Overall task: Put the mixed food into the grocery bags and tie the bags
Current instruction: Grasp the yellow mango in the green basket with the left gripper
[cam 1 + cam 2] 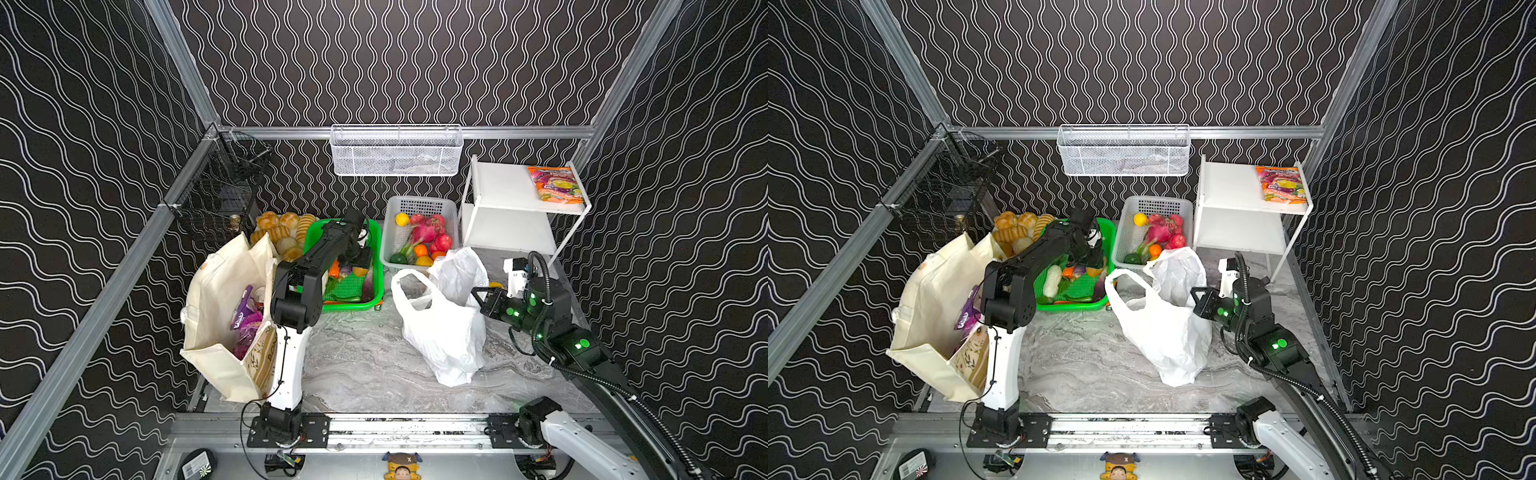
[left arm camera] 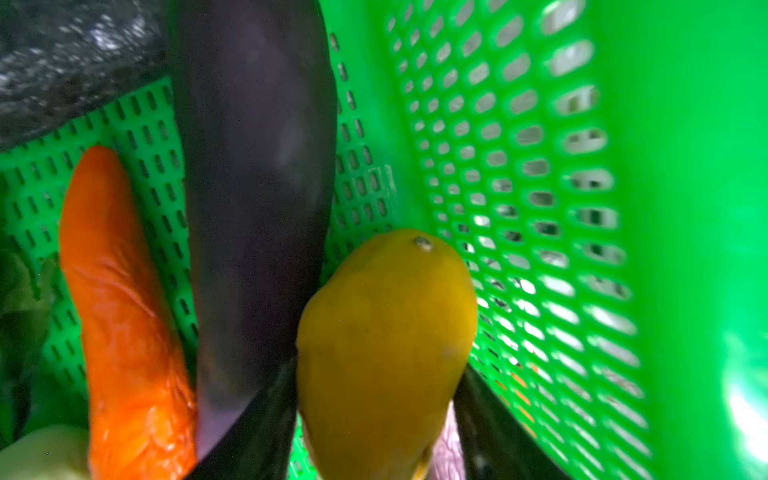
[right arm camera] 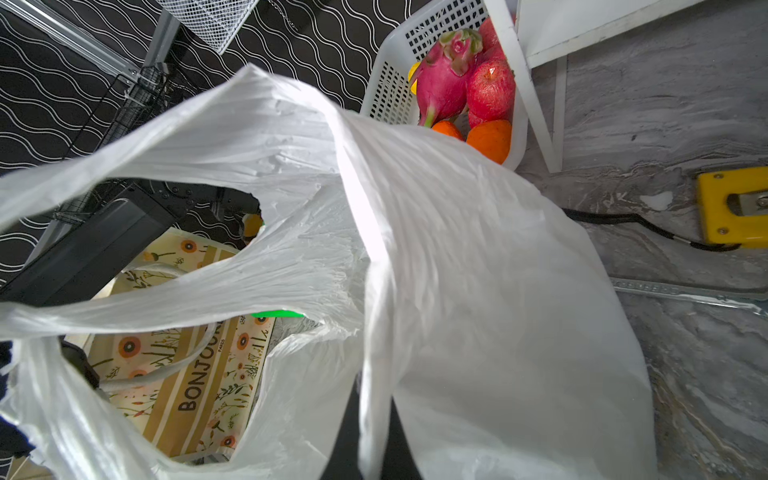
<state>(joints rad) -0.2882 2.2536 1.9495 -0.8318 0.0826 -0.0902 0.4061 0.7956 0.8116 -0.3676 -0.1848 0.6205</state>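
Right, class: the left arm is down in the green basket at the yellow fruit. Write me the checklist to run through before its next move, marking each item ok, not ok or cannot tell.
1. Yellow fruit sits between the left gripper's fingers: ok.
2. Grip firm on it: cannot tell.
3. Purple aubergine clear of the fingers: not ok, it crowds one.
4. White plastic bag mouth open: ok, right gripper pinches its rim.
5. Canvas tote upright, open: ok.
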